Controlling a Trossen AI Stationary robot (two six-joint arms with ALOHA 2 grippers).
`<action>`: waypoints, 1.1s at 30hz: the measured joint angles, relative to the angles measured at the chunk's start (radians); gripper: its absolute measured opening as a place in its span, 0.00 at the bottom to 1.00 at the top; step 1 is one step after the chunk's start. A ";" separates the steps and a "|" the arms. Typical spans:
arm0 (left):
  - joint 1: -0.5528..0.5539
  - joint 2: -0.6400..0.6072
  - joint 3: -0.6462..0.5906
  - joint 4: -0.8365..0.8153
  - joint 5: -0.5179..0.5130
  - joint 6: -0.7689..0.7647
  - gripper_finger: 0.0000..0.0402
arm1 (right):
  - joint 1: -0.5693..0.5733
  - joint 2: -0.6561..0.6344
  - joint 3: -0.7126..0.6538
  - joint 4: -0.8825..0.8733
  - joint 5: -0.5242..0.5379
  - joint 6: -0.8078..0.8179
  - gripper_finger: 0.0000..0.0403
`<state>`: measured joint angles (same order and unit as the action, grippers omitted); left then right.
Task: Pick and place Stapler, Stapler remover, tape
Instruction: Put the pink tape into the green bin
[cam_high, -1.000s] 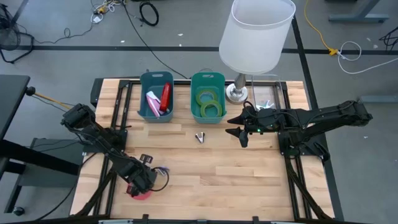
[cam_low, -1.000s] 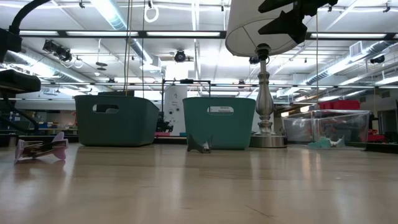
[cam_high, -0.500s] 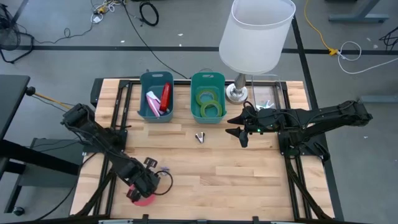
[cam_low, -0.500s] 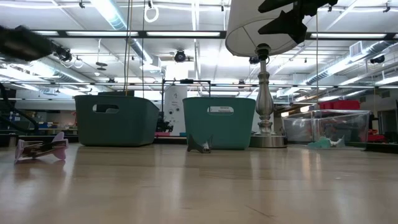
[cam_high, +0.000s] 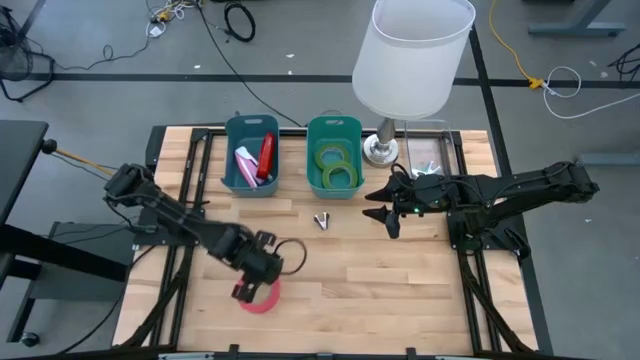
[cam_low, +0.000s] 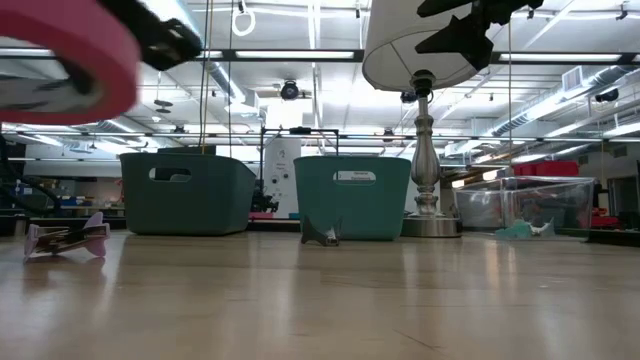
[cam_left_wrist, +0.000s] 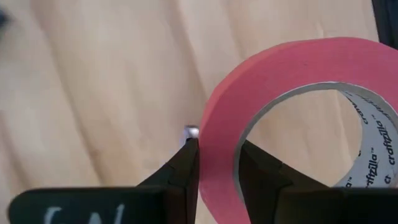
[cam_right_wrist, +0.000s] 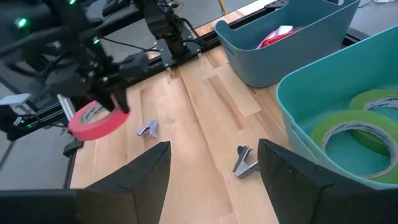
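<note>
**Left gripper holds red tape roll above the table; right arm waits by the lamp**

Landmark: the green bin (cam_high: 334, 156).

- Wooden table (cam_high: 400, 280): spans the frame under both arms, bare planks in front of the green bin.
- Table lamp (cam_high: 410, 55): white shade, metal base standing just right of the green bin at the table's rear edge.
- Green bin: at the rear centre, with green tape rolls (cam_high: 336, 166) lying inside.
- Blue bin (cam_high: 250, 155): just left of the green bin, apart from it; holds a red stapler (cam_high: 266, 155) and a pink-and-white item I cannot identify.
- Left gripper (cam_high: 262, 275): well in front of the green bin and to its left, lifted off the table. Jaws nearly closed, pinching the wall of a red tape roll (cam_left_wrist: 286, 118), one finger outside the ring, one inside. In the low view the roll (cam_low: 60, 50) hangs high above the tabletop.
- Right gripper (cam_high: 385, 205): just right of the green bin's front corner, raised, fingers spread apart, nothing between them.
- Pink staple remover (cam_low: 65, 238): on the table, far left of the green bin in the low view; also seen from the right wrist (cam_right_wrist: 147, 129).
- Grey staple remover (cam_high: 321, 219): on the table just in front of the green bin, not touching it.
</note>
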<state>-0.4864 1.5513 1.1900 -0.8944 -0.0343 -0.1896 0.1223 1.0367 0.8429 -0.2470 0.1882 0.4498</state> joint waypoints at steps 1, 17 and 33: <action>0.021 0.000 0.009 -0.004 -0.001 0.015 0.24 | 0.000 0.000 0.000 0.000 -0.006 0.000 0.59; 0.376 0.000 0.148 -0.048 -0.064 0.192 0.24 | 0.011 0.000 0.000 0.000 -0.022 -0.014 0.59; 0.706 -0.001 0.201 0.177 -0.078 0.362 0.24 | 0.011 0.000 0.000 0.000 -0.019 0.006 0.59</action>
<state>0.2193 1.5505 1.3911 -0.7177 -0.1119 0.1721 0.1329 1.0367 0.8430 -0.2474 0.1689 0.4557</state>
